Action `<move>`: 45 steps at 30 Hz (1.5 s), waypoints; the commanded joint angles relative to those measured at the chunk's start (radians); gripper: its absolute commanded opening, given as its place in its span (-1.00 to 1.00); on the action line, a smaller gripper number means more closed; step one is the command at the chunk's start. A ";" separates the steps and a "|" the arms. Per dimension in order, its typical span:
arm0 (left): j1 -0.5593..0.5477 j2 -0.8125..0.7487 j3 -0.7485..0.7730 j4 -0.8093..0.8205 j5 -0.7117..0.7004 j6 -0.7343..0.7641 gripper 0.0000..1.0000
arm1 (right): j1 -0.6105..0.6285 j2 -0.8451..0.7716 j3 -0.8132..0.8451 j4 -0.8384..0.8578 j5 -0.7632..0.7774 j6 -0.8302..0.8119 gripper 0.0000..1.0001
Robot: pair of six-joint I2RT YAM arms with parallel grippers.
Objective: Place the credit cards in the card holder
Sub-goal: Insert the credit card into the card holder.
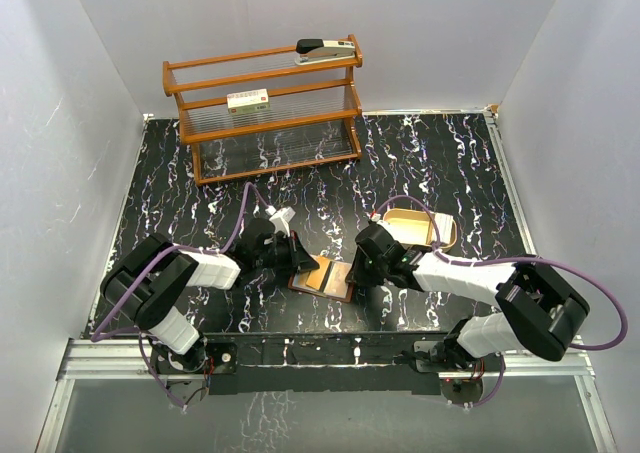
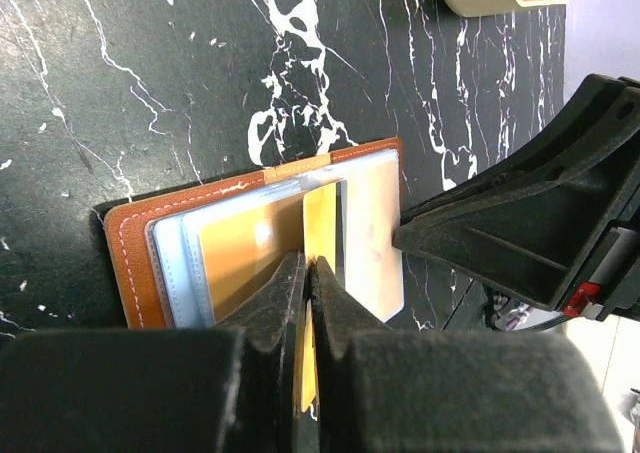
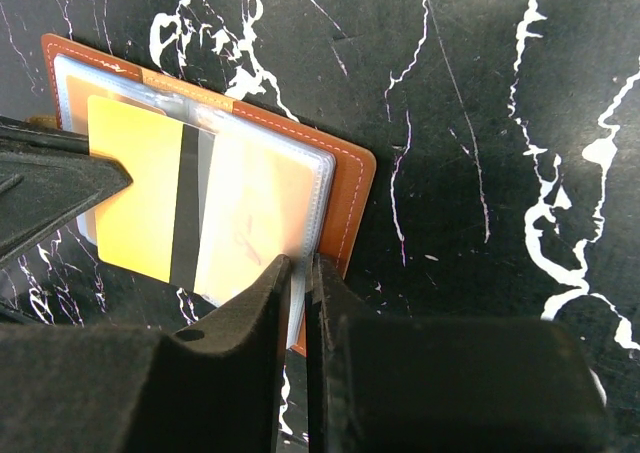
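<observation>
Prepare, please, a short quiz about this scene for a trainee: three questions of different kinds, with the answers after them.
1. True or false: the card holder lies folded shut.
2. Which end effector grips the yellow card? A. left B. right C. neither
3. Fill in: the tan tray lies nearer the ___ arm.

Key:
1. False; it lies open.
2. A, the left end effector.
3. right
</observation>
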 commanded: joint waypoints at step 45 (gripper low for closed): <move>-0.116 0.019 -0.167 0.296 -0.320 -0.197 -1.00 | 0.008 -0.043 -0.113 0.108 0.014 0.128 -0.90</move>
